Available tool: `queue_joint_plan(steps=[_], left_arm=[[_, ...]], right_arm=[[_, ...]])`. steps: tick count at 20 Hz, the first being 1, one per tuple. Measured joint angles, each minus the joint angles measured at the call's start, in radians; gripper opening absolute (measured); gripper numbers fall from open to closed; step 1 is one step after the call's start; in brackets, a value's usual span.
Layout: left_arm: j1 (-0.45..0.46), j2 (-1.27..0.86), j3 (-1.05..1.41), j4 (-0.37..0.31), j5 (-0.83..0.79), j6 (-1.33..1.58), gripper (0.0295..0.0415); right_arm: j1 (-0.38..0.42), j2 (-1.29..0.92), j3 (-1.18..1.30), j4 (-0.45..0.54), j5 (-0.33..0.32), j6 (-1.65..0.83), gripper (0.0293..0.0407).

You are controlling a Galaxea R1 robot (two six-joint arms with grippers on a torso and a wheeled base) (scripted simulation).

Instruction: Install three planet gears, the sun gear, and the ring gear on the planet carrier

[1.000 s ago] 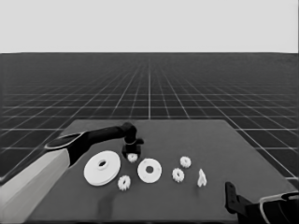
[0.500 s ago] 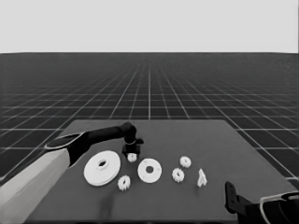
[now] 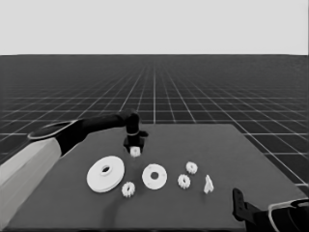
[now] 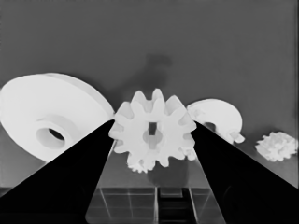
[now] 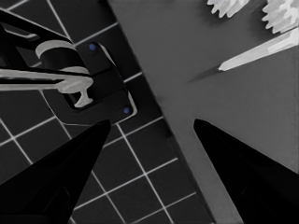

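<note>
A small toothed gear point(image 4: 153, 133) sits clamped between the two black fingers of the left pincer point(image 3: 134, 145), its teeth touching both fingers in the left wrist view. In the head view this held gear point(image 3: 135, 152) hangs just beyond the two round parts, near the middle of the desk point(image 3: 203, 140), whether lifted or resting on it I cannot tell.

Nearer the camera, the larger round part point(image 3: 105, 173) lies flat on the left, and the smaller round part point(image 3: 154, 176) lies just beside it on the right, apart from it. A second gear point(image 3: 128, 189) lies in front of the gap between them, close to both. Two more gears point(image 3: 191, 167) point(image 3: 183, 181) lie near each other to the right of the smaller round part, and a thin white piece point(image 3: 208, 184) stands just beyond them toward the right. Nothing lies on the smaller round part.

The left arm point(image 3: 72, 135) reaches in from the left edge, pale grey low in the corner and black toward the wrist, bending down to the gear.

The right pincer point(image 5: 149, 140) waits at the desk's near right corner with its fingers spread apart, holding nothing, over the desk's edge and the floor grid point(image 5: 140, 186). Beside it stands dark machinery point(image 5: 88, 79) with small blue lights.
</note>
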Motion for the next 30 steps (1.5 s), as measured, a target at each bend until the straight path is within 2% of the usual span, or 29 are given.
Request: queue_joint_plan(steps=[4,10,11,13,20,22,23,25,30], left_arm=[[0.007,0.135,0.013,0.016,0.017,-0.145,0.0312],[0.008,0.155,0.004,0.018,0.019,-0.158,0.0312],[0.062,0.166,-0.031,0.072,-0.006,-0.138,0.0312],[0.124,0.183,-0.083,0.12,-0.035,-0.11,0.0312],[0.15,0.194,-0.116,0.143,-0.053,-0.093,0.0312],[0.151,0.195,-0.117,0.143,-0.053,-0.093,0.0372],[0.151,0.195,-0.117,0.143,-0.054,-0.093,0.0381],[0.151,0.195,-0.117,0.143,-0.054,-0.093,0.0384],[0.151,0.195,-0.117,0.143,-0.054,-0.093,0.0385]], right_arm=[[0.0,0.0,0.0,0.0,0.0,0.0,0.0385],[0.0,0.0,0.0,0.0,0.0,0.0,0.0385],[0.0,0.0,0.0,0.0,0.0,0.0,0.0385],[0.0,0.0,0.0,0.0,0.0,0.0,0.0385],[0.0,0.0,0.0,0.0,0.0,0.0,0.0385],[0.0,0.0,0.0,0.0,0.0,0.0,0.0385],[0.0,0.0,0.0,0.0,0.0,0.0,0.0385],[0.0,0.0,0.0,0.0,0.0,0.0,0.0385],[0.0,0.0,0.0,0.0,0.0,0.0,0.0385]])
